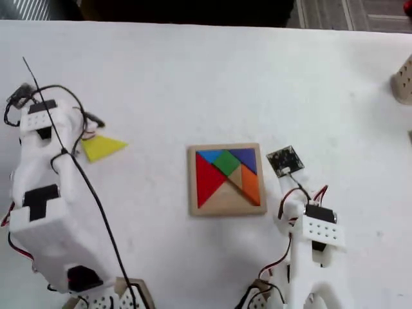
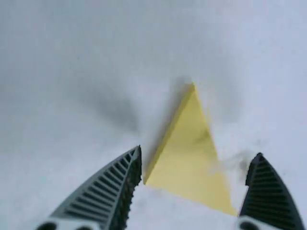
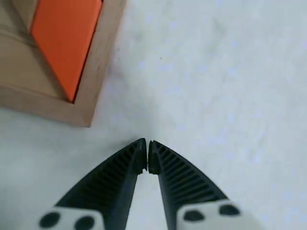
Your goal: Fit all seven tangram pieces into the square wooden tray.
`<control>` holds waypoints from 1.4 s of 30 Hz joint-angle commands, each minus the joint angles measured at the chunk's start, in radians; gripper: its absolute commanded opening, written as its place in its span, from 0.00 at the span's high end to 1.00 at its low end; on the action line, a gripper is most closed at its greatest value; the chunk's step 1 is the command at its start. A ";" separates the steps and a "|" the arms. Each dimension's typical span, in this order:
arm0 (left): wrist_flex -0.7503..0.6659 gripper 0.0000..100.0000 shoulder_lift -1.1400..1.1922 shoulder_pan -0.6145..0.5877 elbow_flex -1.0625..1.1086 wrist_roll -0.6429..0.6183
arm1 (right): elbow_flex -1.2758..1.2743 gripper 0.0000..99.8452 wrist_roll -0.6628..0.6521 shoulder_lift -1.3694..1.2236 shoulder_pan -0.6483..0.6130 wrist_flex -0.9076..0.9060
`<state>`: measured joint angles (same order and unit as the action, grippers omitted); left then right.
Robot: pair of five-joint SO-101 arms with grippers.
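Observation:
A yellow triangle (image 1: 103, 147) lies flat on the white table, left of the square wooden tray (image 1: 226, 204). My left gripper (image 2: 196, 165) is open, and the yellow triangle (image 2: 189, 153) sits between its two fingers. The tray holds a red triangle (image 1: 207, 180), a blue piece (image 1: 244, 156), a green square (image 1: 226, 162), an orange piece (image 1: 251, 183) and a light blue piece (image 1: 207, 155); its lower part is bare wood. My right gripper (image 3: 147, 157) is shut on nothing, just off the tray's corner (image 3: 84, 112) beside the orange piece (image 3: 64, 33).
The left arm's white body (image 1: 45, 193) and its black cable cover the table's left side. The right arm (image 1: 315, 235) stands right of the tray. A pale perforated object (image 1: 403, 80) sits at the far right edge.

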<state>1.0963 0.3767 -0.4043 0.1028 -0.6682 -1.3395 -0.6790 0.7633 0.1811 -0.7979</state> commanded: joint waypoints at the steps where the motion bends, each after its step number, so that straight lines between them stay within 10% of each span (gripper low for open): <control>1: 0.066 0.66 0.062 0.010 -0.063 -0.064 | 0.008 0.98 -0.015 0.028 -0.015 -0.004; 9: 0.233 0.66 0.186 0.022 -0.186 -0.064 | 0.008 0.98 -0.057 0.028 -0.018 -0.008; 33: 0.164 0.66 0.193 0.039 -0.222 -0.055 | 0.008 0.98 -0.060 0.028 -0.013 -0.010; 42: 0.155 0.93 0.203 -0.019 -0.287 0.163 | 0.008 0.98 -0.061 0.028 -0.015 -0.010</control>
<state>1.2697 0.5838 -0.4028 -0.1458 -0.5930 -1.3395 -0.7281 0.7633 0.1765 -0.7979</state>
